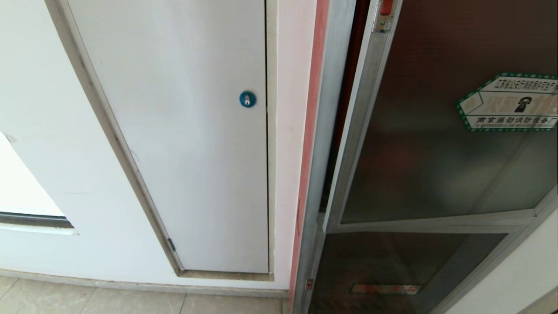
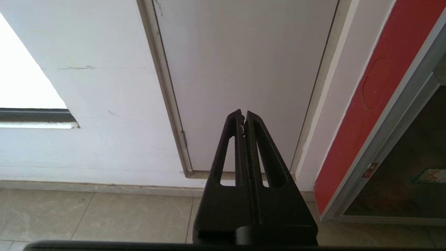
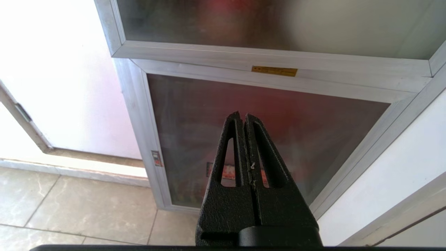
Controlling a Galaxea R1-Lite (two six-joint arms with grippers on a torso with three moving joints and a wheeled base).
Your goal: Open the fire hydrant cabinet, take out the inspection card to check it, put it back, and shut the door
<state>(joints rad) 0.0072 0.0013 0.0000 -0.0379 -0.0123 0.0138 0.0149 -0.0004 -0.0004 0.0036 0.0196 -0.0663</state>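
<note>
Surveying: head view, swept left to right; neither arm shows in it.
White wall (image 1: 52, 131): fills 9 o'clock, floor tiles along the bottom edge.
White panel (image 1: 192, 144): left of centre, framed, shut flush; blue round lock (image 1: 247, 99) near its right edge. Not the target.
Red strip (image 1: 310, 131): side of the fire hydrant cabinet (image 1: 324, 144), just right of centre, running 12 to 6 o'clock beside the silver frame.
Door (image 1: 436, 144): dark glass in aluminium, filling 3 o'clock. Its latch-side stile stands slightly off the cabinet frame, a narrow dark gap between them, so it looks ajar rather than seated. Hexagonal sticker (image 1: 510, 102) at 2 o'clock; red latch (image 1: 386, 6) at 1 o'clock on the stile top.
Lower glass panel (image 1: 392, 270): at 5 o'clock under the door, with an orange-red strip. Shut.
Left gripper (image 2: 244, 116): fingers pressed together, empty, pointing at the foot of the white panel, well apart from the cabinet.
Right gripper (image 3: 243, 118): fingers pressed together, empty, facing the lower glass panel, touching nothing.
Inspection card: not visible; presumably inside behind the glass.
Progress: early. Door at most cracked, not swung wide. Left to do: open it fully, take the card out, check it, return it, close the door.
</note>
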